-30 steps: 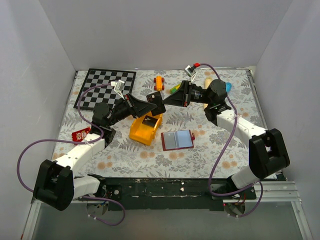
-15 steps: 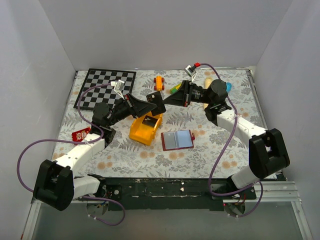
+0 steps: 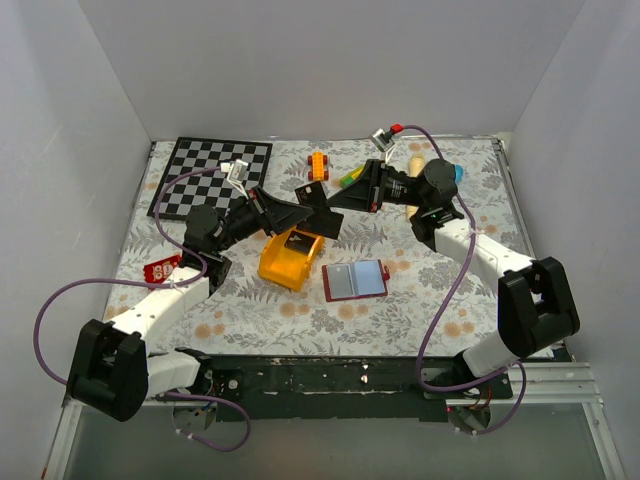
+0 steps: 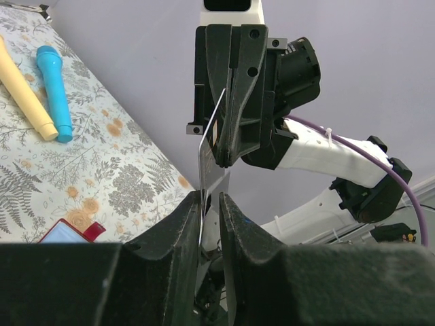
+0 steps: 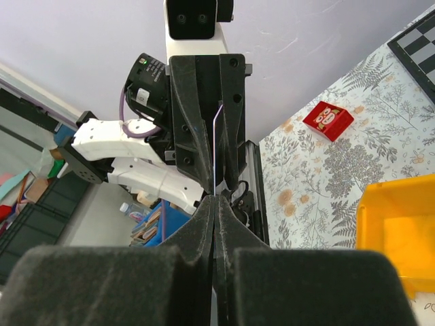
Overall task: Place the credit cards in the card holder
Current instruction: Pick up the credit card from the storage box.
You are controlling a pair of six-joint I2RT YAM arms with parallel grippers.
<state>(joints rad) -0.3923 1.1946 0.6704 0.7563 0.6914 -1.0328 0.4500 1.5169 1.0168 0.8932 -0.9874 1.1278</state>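
Observation:
Two overlapping black credit cards hang in the air over the yellow bin, between my two grippers, which face each other. My right gripper (image 3: 335,200) is shut on one. The right wrist view shows a card (image 5: 216,149) edge-on in the closed jaws (image 5: 215,198). My left gripper (image 3: 308,209) stands slightly open. In the left wrist view a card (image 4: 212,146) lies against one finger with a gap to the other (image 4: 211,197). The maroon card holder (image 3: 355,280) lies open on the cloth with its pale blue pockets up. Its corner shows in the left wrist view (image 4: 68,231).
A yellow bin (image 3: 285,260) sits under the grippers with a dark flat item (image 3: 298,240) inside. A chessboard (image 3: 215,175) lies at the back left, an orange toy car (image 3: 318,165) at the back, and a red packet (image 3: 162,268) at the left. A blue marker (image 4: 54,88) and a yellow stick (image 4: 24,88) lie at the back right.
My left gripper's fingers have parted slightly. My right gripper keeps hold of a card in the same spot.

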